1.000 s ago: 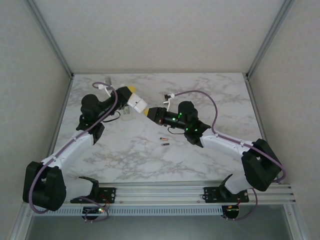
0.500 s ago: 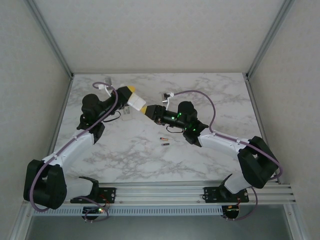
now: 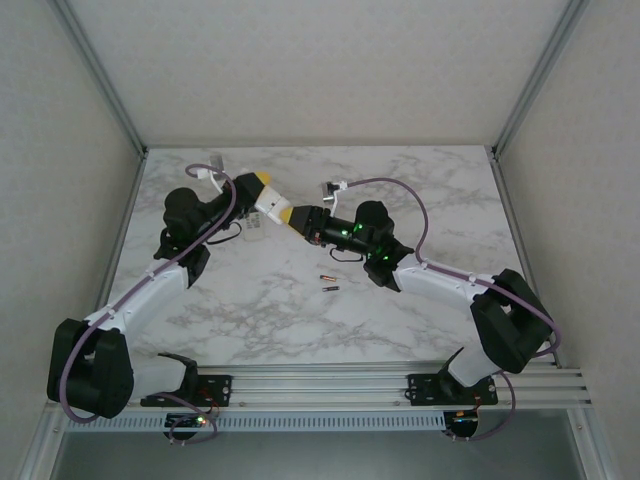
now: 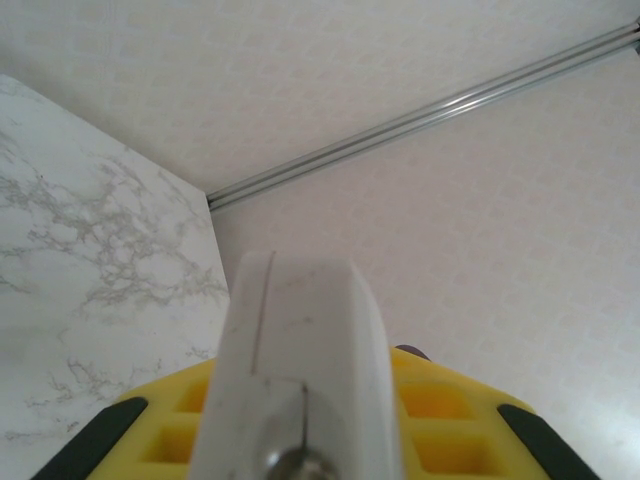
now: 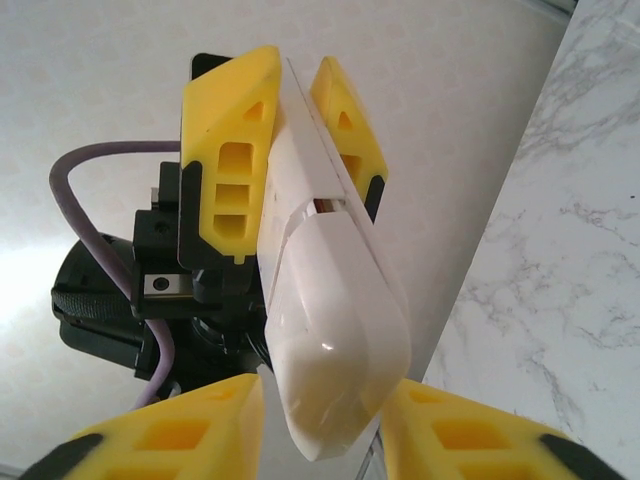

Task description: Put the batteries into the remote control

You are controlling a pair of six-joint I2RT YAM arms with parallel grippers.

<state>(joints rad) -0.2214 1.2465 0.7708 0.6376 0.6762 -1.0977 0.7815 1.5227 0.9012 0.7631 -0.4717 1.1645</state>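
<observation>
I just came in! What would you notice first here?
Two robot arms meet in mid-air over the marble table: the left gripper clamps a white remote, and the yellow fingers of the right gripper straddle its free end. Nearer the arm bases, two tiny batteries lie loose on the table.

The right end effector [image 3: 299, 216] has barely moved, fingers now straddling the remote [image 3: 272, 206].

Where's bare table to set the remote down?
Free: the far right corner of the table, beyond the right arm's cable, and the near strip between the batteries and the front rail. Crowded: mid-table, where the left hand and right hand meet at the remote.
</observation>
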